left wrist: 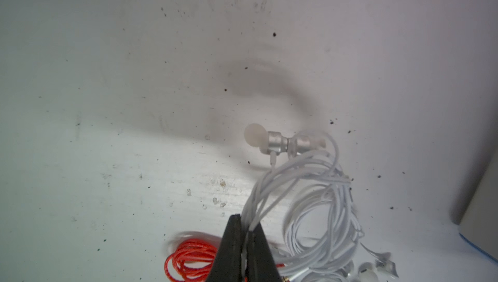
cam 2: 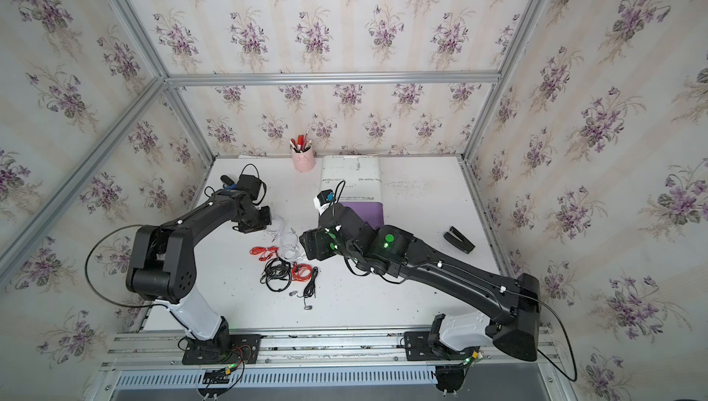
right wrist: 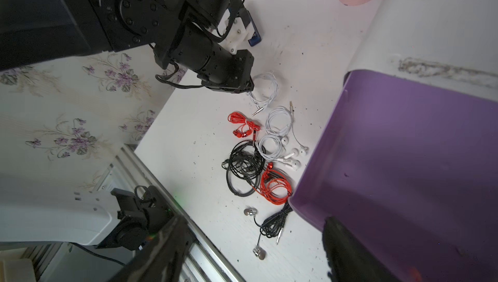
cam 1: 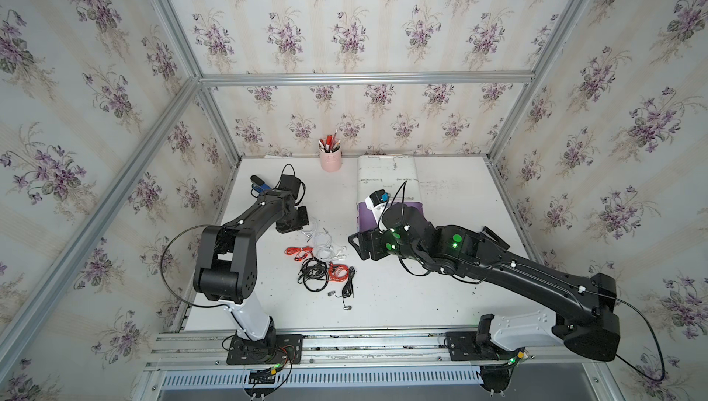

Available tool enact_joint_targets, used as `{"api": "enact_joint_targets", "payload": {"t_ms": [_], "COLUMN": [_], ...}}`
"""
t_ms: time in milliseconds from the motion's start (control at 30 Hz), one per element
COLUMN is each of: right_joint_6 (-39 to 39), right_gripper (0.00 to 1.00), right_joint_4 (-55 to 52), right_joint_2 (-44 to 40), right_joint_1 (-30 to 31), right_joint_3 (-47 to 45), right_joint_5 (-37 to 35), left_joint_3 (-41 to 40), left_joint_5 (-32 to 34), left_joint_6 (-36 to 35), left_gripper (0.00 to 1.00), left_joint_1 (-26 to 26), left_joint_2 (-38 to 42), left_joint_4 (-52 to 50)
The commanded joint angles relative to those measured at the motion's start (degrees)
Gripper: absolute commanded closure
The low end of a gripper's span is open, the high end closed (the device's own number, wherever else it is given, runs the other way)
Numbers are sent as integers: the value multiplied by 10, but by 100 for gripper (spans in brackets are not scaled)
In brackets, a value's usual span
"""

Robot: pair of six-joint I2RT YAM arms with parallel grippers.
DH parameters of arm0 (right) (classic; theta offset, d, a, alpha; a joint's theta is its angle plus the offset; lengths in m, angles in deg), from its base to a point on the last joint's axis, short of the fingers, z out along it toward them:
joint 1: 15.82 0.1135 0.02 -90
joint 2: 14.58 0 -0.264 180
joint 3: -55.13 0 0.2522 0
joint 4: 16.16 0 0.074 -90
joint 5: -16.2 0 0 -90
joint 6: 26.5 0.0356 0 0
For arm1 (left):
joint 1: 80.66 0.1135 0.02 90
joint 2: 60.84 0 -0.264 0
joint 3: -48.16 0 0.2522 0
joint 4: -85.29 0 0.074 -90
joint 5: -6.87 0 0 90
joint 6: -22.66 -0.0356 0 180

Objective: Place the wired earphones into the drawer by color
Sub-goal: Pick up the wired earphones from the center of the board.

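The left pincer [left wrist: 246,222] is clamped tight on a few strands of a white earphone bundle [left wrist: 310,200], whose silver earbuds [left wrist: 269,142] sit just past the pincer's tips over the white worktop [left wrist: 107,105]; whether the coil is off the surface I cannot tell; a red-orange coil [left wrist: 188,259] lies just beside the black fingers [left wrist: 231,243]. In the right wrist view the remaining earphones cluster on the worktop beside the pulled-out purple drawer [right wrist: 404,146]: more white coils [right wrist: 272,147], a second red-orange coil [right wrist: 276,187], a black coil [right wrist: 242,167] and a smaller black bundle [right wrist: 277,222] with silver buds. The right pincer [right wrist: 254,220] stands wide and grips nothing; one of its fingers [right wrist: 347,245] overlaps the drawer's front corner, contact unclear. The drawer juts from the white drawer unit [cam 1: 387,173]; a pink pen cup [cam 1: 330,159] stands just beside the unit at the back wall.
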Motion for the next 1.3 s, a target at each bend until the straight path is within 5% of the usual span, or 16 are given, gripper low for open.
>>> {"api": "enact_joint_targets", "payload": {"t_ms": [0,267,667,1267], "right_joint_6": [-16,-19,-24,-33], "right_gripper": [18,18,25,33], "right_joint_4": [11,17,50,79], "right_joint_2": [1,24,189,272], "right_joint_1": [-7,-48,-89,-87], "right_joint_3": [13,56,192,203], "right_joint_5": [10,49,160,203], "left_joint_3": [11,43,59,36], "left_joint_5": [15,20,-89,-104], "left_joint_6": [-16,-31,7,22], "left_gripper": [92,91,89,89], "left_joint_1": [3,10,-35,-62], "left_joint_2": [28,129,297,341], "left_joint_4": [-28,-81,-131,-132]}}
